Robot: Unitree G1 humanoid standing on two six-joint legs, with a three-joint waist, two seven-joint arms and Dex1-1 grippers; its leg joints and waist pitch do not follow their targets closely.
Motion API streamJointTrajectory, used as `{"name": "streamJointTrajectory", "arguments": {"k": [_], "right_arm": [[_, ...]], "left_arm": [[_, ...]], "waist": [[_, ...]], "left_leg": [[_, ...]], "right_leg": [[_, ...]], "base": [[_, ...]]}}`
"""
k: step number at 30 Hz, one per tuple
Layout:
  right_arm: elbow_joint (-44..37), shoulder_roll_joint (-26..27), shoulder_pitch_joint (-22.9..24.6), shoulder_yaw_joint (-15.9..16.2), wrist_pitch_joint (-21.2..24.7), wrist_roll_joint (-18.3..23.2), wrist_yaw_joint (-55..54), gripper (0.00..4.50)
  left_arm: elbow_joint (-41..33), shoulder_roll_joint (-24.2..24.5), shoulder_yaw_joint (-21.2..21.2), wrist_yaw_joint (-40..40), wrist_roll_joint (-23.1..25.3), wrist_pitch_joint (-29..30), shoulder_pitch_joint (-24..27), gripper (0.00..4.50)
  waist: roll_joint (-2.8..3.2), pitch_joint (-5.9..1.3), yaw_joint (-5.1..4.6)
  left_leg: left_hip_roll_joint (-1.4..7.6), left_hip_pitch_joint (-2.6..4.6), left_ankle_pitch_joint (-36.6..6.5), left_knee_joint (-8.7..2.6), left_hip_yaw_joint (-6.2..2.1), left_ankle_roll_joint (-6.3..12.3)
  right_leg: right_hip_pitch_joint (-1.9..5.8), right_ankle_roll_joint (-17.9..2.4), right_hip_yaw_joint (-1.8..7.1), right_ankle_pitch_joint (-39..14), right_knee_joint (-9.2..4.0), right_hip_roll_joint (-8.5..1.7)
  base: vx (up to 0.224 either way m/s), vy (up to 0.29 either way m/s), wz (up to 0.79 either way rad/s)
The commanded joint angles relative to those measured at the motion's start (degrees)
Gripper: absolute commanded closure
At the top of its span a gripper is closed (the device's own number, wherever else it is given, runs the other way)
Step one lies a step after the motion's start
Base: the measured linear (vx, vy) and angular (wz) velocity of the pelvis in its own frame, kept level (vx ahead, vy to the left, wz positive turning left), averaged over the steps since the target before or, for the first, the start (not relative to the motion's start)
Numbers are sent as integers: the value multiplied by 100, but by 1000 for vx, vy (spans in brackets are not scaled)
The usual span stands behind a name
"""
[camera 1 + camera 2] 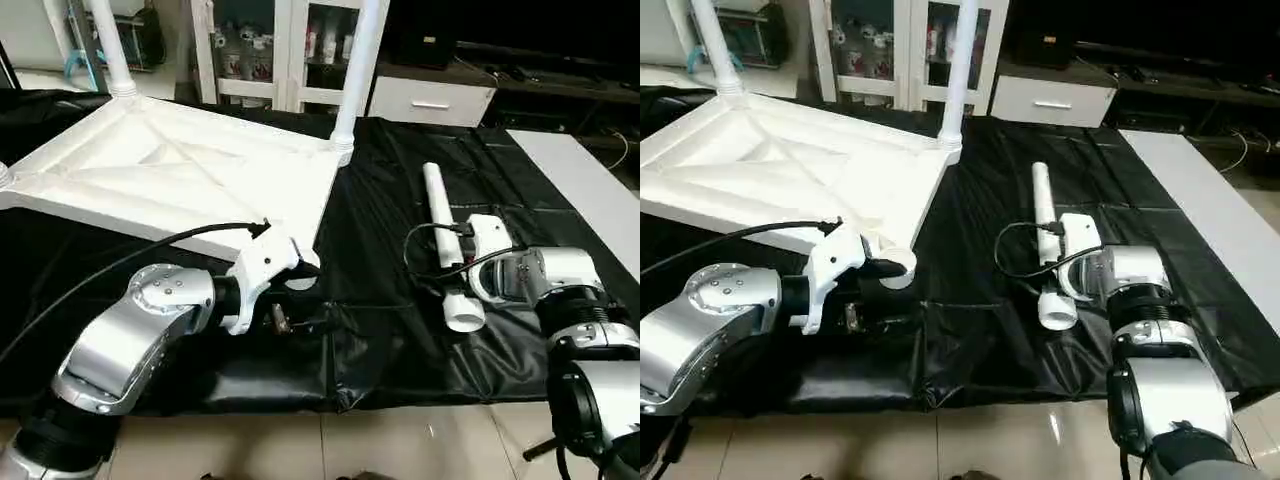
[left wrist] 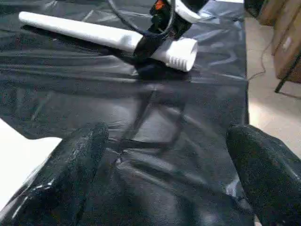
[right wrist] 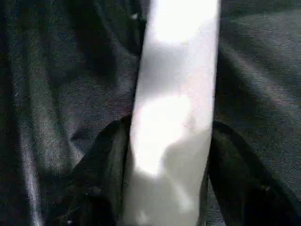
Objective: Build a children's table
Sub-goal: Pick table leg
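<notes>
No readable text, labels, brands, numbers or signs anywhere. Bottles on the background shelves are too small and blurred to make out any print.

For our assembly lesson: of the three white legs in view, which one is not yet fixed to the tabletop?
The loose leg lying flat on the black sheet, between the right gripper's fingers. The other two legs stand upright in the tabletop's far corners.
</notes>
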Motion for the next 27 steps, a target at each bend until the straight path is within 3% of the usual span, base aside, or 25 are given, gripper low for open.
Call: {"name": "streamJointTrajectory", "arguments": {"k": [1,3,6,9,14,16,18,20,21,22,23,24,25,26,27], "right_arm": [[64,-87,-73,-157,-140,86,-87,238],[-7,-98,-37,-247,-157,150,-111,250],[-175,-102,40,-341,-150,210,-144,258],[-1146,-82,427,-603,-100,390,-163,261],[-3203,83,1200,-832,-386,849,156,262],[-3652,104,1365,-834,-390,993,300,262],[-4716,235,1805,-903,-381,1472,624,262],[-5548,311,2243,-722,-636,1644,908,262],[-6030,353,2513,-483,-848,1650,1057,262],[-6140,364,2572,-396,-908,1627,1081,262],[-6335,369,2663,-199,-998,1555,1124,262],[-6416,361,2696,-101,-1032,1512,1151,262],[-6576,279,2736,252,-1137,1330,1244,262],[-6789,187,2772,669,-1195,1140,1340,263],[-6868,127,2778,877,-1239,1009,1360,263]], "left_arm": [[96,-34,58,69,-16,-23,-120,0],[119,-73,104,141,-33,4,-136,0],[152,-142,170,267,-16,27,-181,0],[217,-582,635,884,-152,335,-308,0],[328,-1348,1404,1585,-671,618,-585,0],[342,-1504,1542,1701,-804,700,-667,0],[491,-1910,1879,2080,-1039,1061,-897,0],[622,-2269,2179,2324,-1335,1237,-1094,0],[712,-2510,2392,2461,-1577,1340,-1247,0],[739,-2578,2456,2498,-1656,1371,-1295,0],[792,-2710,2574,2578,-1796,1434,-1392,0],[815,-2767,2618,2618,-1846,1459,-1435,0],[940,-2885,2700,2735,-1898,1469,-1570,0],[1111,-2991,2765,2873,-1921,1442,-1736,0],[1180,-3042,2810,2935,-1965,1434,-1810,0]], "waist": [[70,-371,7],[41,-387,13],[54,-386,22],[-7,-389,65],[-23,-393,147],[-43,-388,122],[-48,-385,170],[-75,-381,190],[-22,-368,197],[23,-383,218],[-18,-375,199],[1,-383,200],[118,-376,203],[39,-378,174],[45,-376,180]], "left_leg": [[-81,-53,-1274,-380,121,-249],[-77,-60,-1191,-376,121,-232],[-73,-59,-1126,-377,125,-219],[-75,-77,-926,-372,141,-184],[-73,-82,-803,-375,133,-85],[-84,-83,-871,-383,134,-60],[-72,-56,-903,-370,136,-2],[-71,-73,-917,-373,130,67],[-81,-72,-958,-374,146,79],[-74,-53,-968,-363,134,57],[-72,-84,-986,-395,113,69],[-71,-70,-1054,-393,107,47],[-70,-55,-1116,-413,84,15],[-78,-63,-1183,-409,89,29],[-79,-73,-1163,-411,86,33]], "right_leg": [[331,-723,154,-2104,-434,-182],[343,-762,154,-1962,-410,-180],[342,-810,159,-1832,-397,-180],[371,-792,168,-1643,-386,-174],[390,-642,170,-1646,-408,-191],[378,-612,159,-1791,-418,-171],[354,-546,168,-1853,-431,-187],[354,-429,154,-1987,-470,-185],[333,-372,159,-2064,-534,-172],[330,-397,154,-2040,-509,-188],[348,-399,139,-2093,-521,-176],[335,-371,135,-2159,-532,-172],[331,-391,134,-2145,-520,-176],[347,-343,123,-2145,-560,-155],[349,-328,126,-2158,-568,-166]], "base": [[0,0,0],[0,0,0],[0,0,0],[0,0,0],[0,0,0],[0,0,0],[0,0,0],[0,0,0],[0,0,0],[0,0,0],[0,0,0],[0,0,0],[0,0,0],[0,0,0],[0,0,0]]}}
